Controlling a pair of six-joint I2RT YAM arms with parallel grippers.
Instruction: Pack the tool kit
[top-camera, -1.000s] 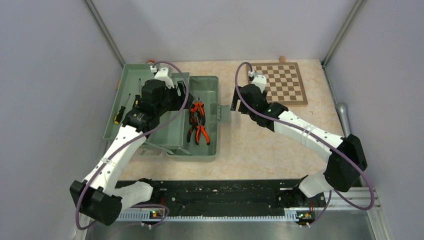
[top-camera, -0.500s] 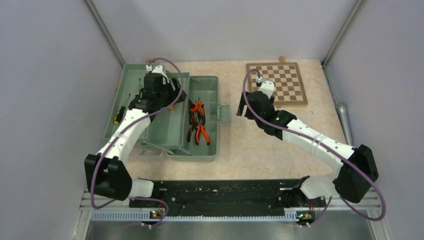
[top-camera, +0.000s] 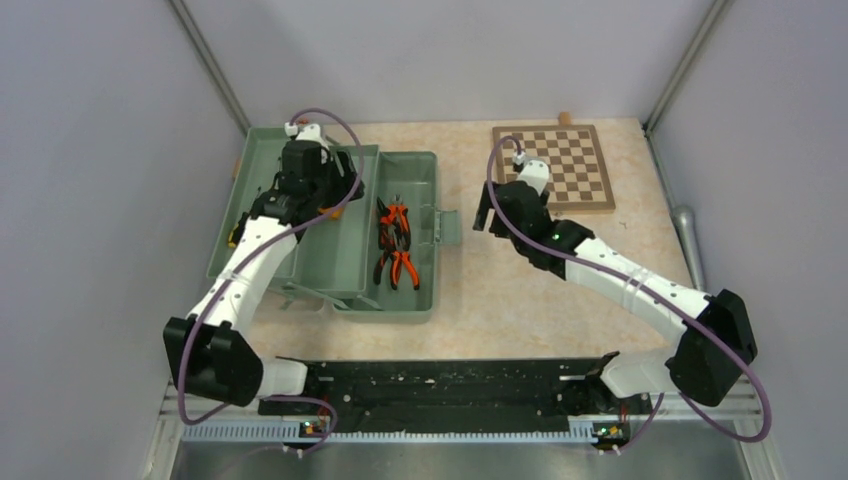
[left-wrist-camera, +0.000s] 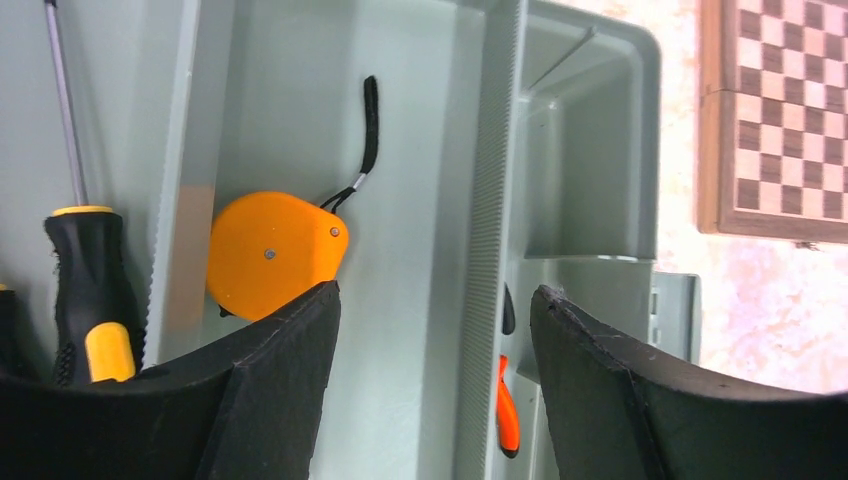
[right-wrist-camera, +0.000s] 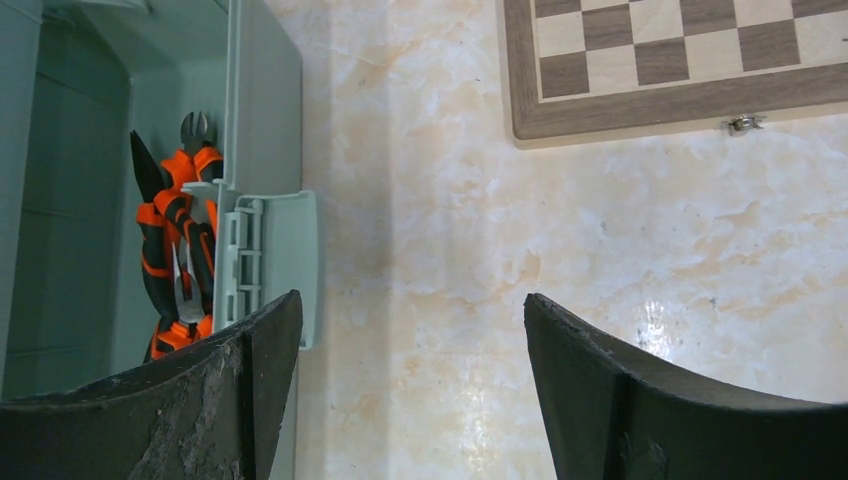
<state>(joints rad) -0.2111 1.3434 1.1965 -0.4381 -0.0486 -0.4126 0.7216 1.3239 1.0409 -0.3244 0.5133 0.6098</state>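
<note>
Packing stage, top and wrist views: the left pincer (left-wrist-camera: 435, 295) stands nearer the upper left of the toolbox (top-camera: 345, 262) than a second ago, spread wide and empty above the tape measure (left-wrist-camera: 272, 255), which lies inside beside a screwdriver (left-wrist-camera: 88, 280); the right pincer (right-wrist-camera: 412, 297), now farther from the latch, hangs wide and empty over the desk (top-camera: 520, 300); pliers (top-camera: 395, 240) lie in the right compartment; loading looks done, closing remains. From above, the arm largely covers the tape measure; the screwdriver's tip is cut off; the lid cannot be made out.
</note>
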